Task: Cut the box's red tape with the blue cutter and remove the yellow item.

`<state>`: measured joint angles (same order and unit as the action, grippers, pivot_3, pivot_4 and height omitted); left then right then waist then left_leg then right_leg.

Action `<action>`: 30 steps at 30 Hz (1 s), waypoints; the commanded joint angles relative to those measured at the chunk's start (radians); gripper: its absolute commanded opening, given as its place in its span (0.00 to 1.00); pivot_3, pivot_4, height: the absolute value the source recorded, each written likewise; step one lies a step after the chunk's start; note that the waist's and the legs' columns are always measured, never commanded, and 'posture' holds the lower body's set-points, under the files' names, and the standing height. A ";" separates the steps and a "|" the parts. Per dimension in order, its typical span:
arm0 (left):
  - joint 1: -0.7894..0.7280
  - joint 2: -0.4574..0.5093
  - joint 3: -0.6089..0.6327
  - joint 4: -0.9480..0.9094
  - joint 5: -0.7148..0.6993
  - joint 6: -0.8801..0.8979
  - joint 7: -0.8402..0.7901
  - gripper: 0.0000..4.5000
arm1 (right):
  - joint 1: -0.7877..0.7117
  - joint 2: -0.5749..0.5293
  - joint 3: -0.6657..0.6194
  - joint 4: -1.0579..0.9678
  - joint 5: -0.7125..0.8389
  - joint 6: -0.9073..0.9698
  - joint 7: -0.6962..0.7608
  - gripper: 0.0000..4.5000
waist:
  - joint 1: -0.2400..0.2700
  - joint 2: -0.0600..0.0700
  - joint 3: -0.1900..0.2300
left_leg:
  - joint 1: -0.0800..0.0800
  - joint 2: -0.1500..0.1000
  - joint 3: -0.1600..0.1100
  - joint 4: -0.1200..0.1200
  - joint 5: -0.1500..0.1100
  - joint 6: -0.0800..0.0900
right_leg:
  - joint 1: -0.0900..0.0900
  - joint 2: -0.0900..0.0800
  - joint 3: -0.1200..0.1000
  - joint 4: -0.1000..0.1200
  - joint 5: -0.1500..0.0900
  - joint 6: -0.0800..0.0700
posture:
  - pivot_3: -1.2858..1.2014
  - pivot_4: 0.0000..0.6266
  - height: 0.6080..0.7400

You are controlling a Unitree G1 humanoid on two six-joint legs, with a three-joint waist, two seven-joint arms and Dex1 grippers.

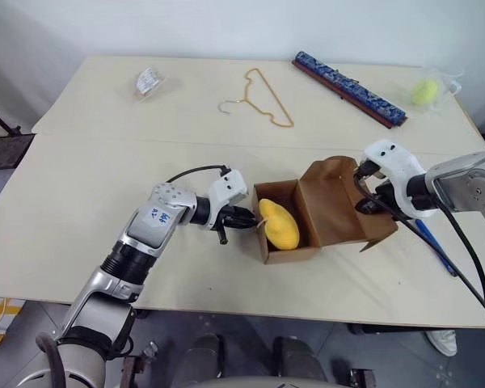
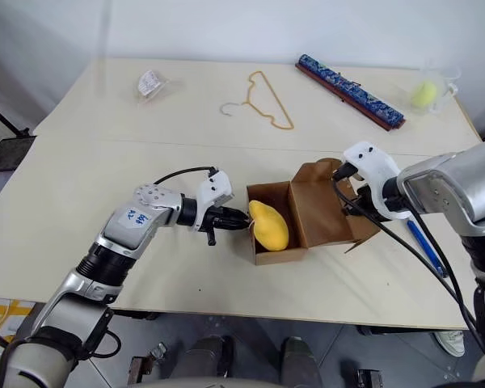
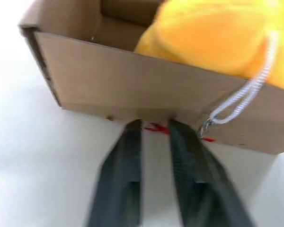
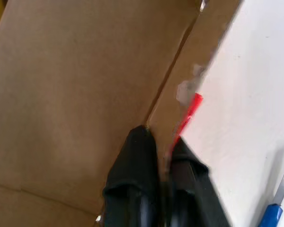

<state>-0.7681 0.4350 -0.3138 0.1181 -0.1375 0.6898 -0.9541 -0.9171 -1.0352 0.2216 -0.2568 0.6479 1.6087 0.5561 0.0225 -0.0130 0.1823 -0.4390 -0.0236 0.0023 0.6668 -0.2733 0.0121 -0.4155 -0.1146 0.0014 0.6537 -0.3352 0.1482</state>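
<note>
The brown box [image 1: 287, 254] stands open mid-table, its lid flap [image 1: 335, 202] folded back to the right. Inside, the yellow item [image 1: 279, 224] leans against the near wall; a white cord loop hangs from it in the left wrist view. My left gripper [image 1: 246, 218] is nearly shut, its tips at the outside of the box's left wall [image 3: 132, 90] with nothing between them. My right gripper [image 1: 368, 202] is shut on the edge of the lid flap, beside a strip of red tape [image 4: 188, 113]. The blue cutter [image 1: 433, 246] lies on the table under my right arm.
At the table's back lie a clear wrapped packet [image 1: 149, 81], a gold wire hanger [image 1: 263, 101], a long blue patterned bar [image 1: 347, 87] and a clear cup holding a yellow-green ball [image 1: 427, 90]. The table's front edge runs close below the box.
</note>
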 commanded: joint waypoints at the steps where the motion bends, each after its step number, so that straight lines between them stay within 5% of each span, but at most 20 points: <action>1: 0.007 0.012 0.039 -0.057 -0.020 0.007 0.011 0.50 | 0.021 -0.032 -0.095 -0.038 -0.004 -0.032 0.024 0.36 | 0.000 0.000 0.000 | 0.000 0.000 0.000 0.000 0.000 0.000 | 0.000 0.000 0.000 0.000 0.000 0.000 | 0.52 0.24 1.00; 4: 0.035 0.046 0.081 -0.083 -0.032 0.009 0.015 0.70 | 0.118 -0.064 -0.183 -0.032 -0.051 -0.239 0.060 0.58 | 0.001 0.000 0.000 | 0.000 0.000 -0.001 0.000 0.000 0.000 | 0.001 0.000 0.000 0.000 0.000 0.000 | 0.52 0.24 1.00; 8: 0.157 0.187 0.201 -0.131 -0.079 -0.060 -0.050 0.97 | 0.324 -0.042 -0.464 -0.033 -0.054 -0.629 0.221 0.87 | -0.007 0.000 0.000 | 0.002 0.001 0.002 -0.001 0.000 0.000 | 0.001 0.000 0.000 0.000 0.000 0.001 | 0.52 0.24 1.00; 10: 0.256 0.231 0.305 -0.154 -0.144 -0.169 -0.109 1.00 | 0.412 -0.028 -0.586 -0.009 -0.040 -0.744 0.300 1.00 | -0.013 0.000 0.000 | 0.003 0.001 0.002 -0.002 0.000 0.000 | 0.001 0.001 0.000 0.000 0.000 0.001 | 0.52 0.24 1.00; 14: 0.424 0.278 0.471 -0.166 -0.228 -0.272 -0.156 1.00 | 0.532 0.021 -0.705 0.041 -0.026 -0.983 0.462 1.00 | -0.016 0.000 0.000 | 0.009 0.002 0.003 -0.002 -0.001 0.001 | 0.008 0.000 0.000 -0.002 0.000 0.001 | 0.52 0.24 1.00; 20: 0.617 0.300 0.606 -0.168 -0.248 -0.373 -0.132 1.00 | 0.523 0.068 -0.629 0.112 -0.012 -0.978 0.471 1.00 | -0.027 0.000 0.000 | 0.026 0.003 0.006 -0.004 -0.007 0.009 | 0.026 -0.003 0.001 -0.016 0.000 0.000 | 0.52 0.24 1.00; 30: 0.669 0.251 0.556 -0.293 -0.275 -0.334 -0.036 1.00 | 0.379 0.106 -0.458 0.307 -0.179 -0.959 0.301 1.00 | -0.027 0.001 0.000 | 0.034 0.004 0.005 -0.008 -0.010 0.002 | 0.032 -0.015 -0.005 -0.018 0.000 -0.003 | 0.52 0.24 1.00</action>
<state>-0.0976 0.6996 0.2557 -0.1215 -0.3881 0.3426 -1.0084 -0.5054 -0.9297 -0.2330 0.0387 0.4992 0.6588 0.8977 -0.0045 -0.0121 0.1823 -0.4048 -0.0197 0.0073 0.6582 -0.2829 0.0134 -0.3832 -0.1302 -0.0054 0.6354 -0.3354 0.1450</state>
